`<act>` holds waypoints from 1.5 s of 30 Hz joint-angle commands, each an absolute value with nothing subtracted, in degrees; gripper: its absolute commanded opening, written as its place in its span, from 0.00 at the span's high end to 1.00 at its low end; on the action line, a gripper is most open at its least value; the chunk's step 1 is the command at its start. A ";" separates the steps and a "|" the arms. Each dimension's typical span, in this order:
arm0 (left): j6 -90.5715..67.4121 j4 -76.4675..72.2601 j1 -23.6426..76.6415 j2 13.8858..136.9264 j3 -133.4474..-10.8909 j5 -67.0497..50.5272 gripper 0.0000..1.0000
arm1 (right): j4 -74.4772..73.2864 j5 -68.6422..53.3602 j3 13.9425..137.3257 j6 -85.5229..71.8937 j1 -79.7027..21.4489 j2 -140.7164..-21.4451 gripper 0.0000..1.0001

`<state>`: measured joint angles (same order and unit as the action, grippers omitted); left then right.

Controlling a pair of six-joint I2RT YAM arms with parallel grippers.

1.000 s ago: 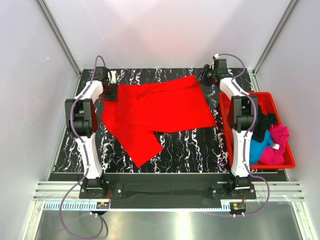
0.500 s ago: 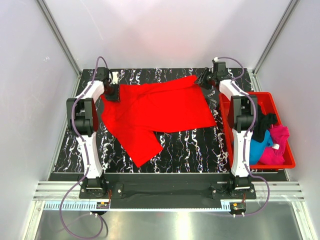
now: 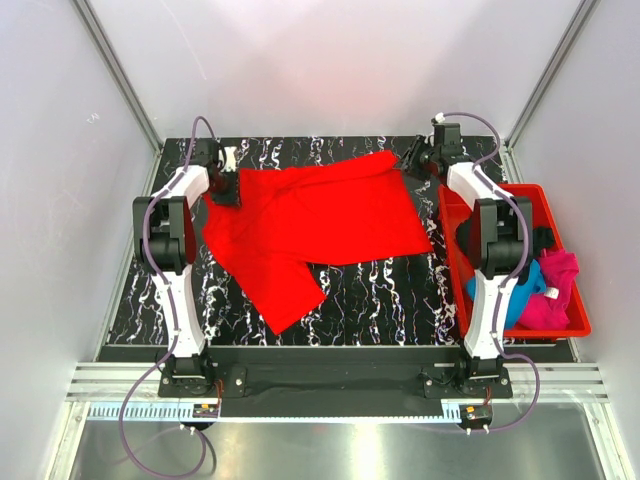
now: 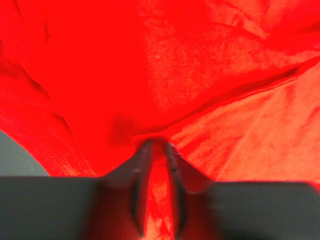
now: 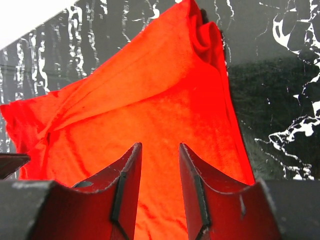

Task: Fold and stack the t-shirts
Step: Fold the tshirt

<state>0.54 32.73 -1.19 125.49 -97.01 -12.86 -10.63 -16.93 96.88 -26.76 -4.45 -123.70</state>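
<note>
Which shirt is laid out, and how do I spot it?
Find the black marbled table. Spread across it lies the red t-shirt. The other shirts, black, blue and pink, sit heaped in the red bin at right; this one lies alone.

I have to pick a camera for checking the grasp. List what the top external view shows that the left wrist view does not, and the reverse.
Top external only: the whole red t-shirt spread on the table, the right tool by its far right corner, the red bin holding a black tee, blue tee and pink tee. Left wrist only: a ridge of cloth pinched between the fingers of the left tool. Both: the red t-shirt with the left tool at it.
</note>
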 commanded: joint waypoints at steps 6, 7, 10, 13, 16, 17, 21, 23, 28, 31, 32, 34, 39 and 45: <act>1.22 31.19 -1.49 121.55 -99.05 -11.52 0.59 | -8.27 -16.00 92.47 -28.38 -4.48 -117.07 0.58; 1.67 31.64 -1.41 121.64 -99.31 -11.08 0.59 | -7.48 -16.61 92.11 -28.74 -4.48 -117.07 0.57; 2.81 31.47 -1.49 121.55 -98.00 -10.02 0.59 | -6.86 -17.66 91.41 -29.88 -4.48 -117.33 0.57; 3.08 31.46 -1.49 122.78 -98.43 -9.40 0.61 | -6.59 -17.40 91.06 -30.06 -4.57 -117.25 0.58; 3.08 32.61 -1.58 123.92 -99.67 -9.49 0.63 | -7.20 -17.05 91.05 -29.45 -4.57 -116.72 0.57; 3.08 32.26 -1.58 123.84 -99.32 -9.58 0.63 | -7.38 -16.88 91.23 -29.36 -4.57 -116.63 0.58; 3.08 31.38 -1.49 123.92 -98.70 -10.02 0.66 | -7.47 -16.26 91.32 -29.09 -4.57 -116.37 0.57; 2.73 31.38 -1.49 124.19 -98.79 -10.46 0.67 | -7.47 -16.79 91.41 -29.27 -4.57 -116.54 0.57; 2.37 31.99 -1.49 125.24 -99.23 -11.16 0.68 | -7.82 -16.52 91.14 -29.01 -4.57 -116.19 0.57; 2.11 32.17 -1.49 125.42 -99.23 -11.16 0.69 | -7.91 -16.08 90.97 -28.74 -4.57 -115.84 0.58; 1.85 32.34 -1.49 125.42 -99.23 -10.99 0.68 | -7.82 -16.17 90.97 -28.83 -4.57 -115.93 0.57; 1.76 32.69 -1.41 125.51 -99.40 -10.11 0.68 | -7.82 -16.08 91.05 -28.92 -4.57 -115.93 0.57; 1.85 32.61 -1.49 125.68 -99.05 -9.58 0.67 | -8.00 -16.08 91.14 -28.74 -4.57 -115.93 0.58; 1.49 32.70 -1.32 126.39 -99.23 -9.23 0.70 | -8.17 -16.00 91.93 -28.74 -4.57 -116.10 0.58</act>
<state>1.72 33.36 -1.19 125.62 -97.78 -10.13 -9.28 -16.99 90.74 -29.32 -4.47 -119.50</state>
